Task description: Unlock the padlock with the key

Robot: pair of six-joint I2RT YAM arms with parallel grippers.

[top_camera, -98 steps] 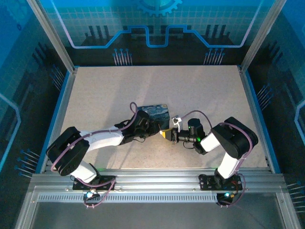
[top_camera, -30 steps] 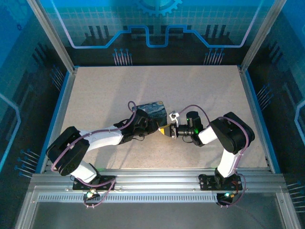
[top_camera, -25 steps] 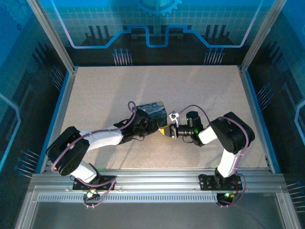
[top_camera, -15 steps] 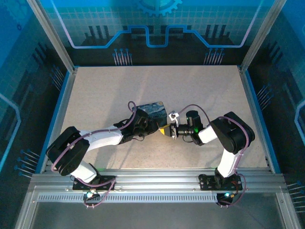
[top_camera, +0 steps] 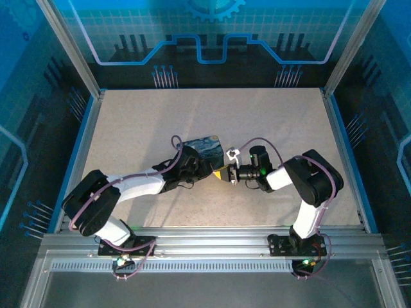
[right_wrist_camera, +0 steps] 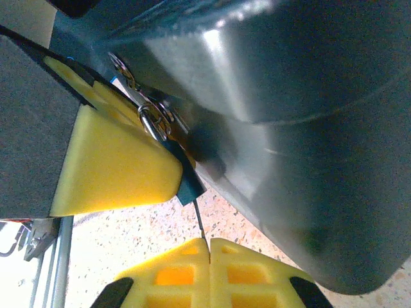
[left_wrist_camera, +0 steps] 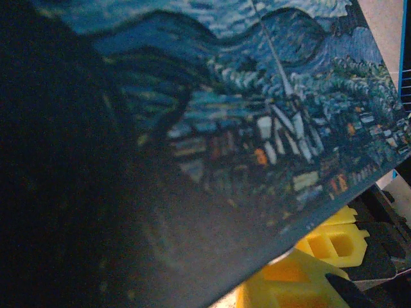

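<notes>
Yellow-tipped, the right tool point(right_wrist_camera: 210, 260) is pinched together on the key point(right_wrist_camera: 200, 226). The key is a thin sliver rising from the seam to the lower end of the padlock point(right_wrist_camera: 174, 149), which hangs at the grey side of the painted tin point(right_wrist_camera: 289, 128). Over the last few seconds this arm has crept away from the near edge of the tabletop point(top_camera: 192, 115). Insertion looks under way, with the turn still to come. The left tool point(top_camera: 204, 168), at the tin's near side, is clamped.
</notes>
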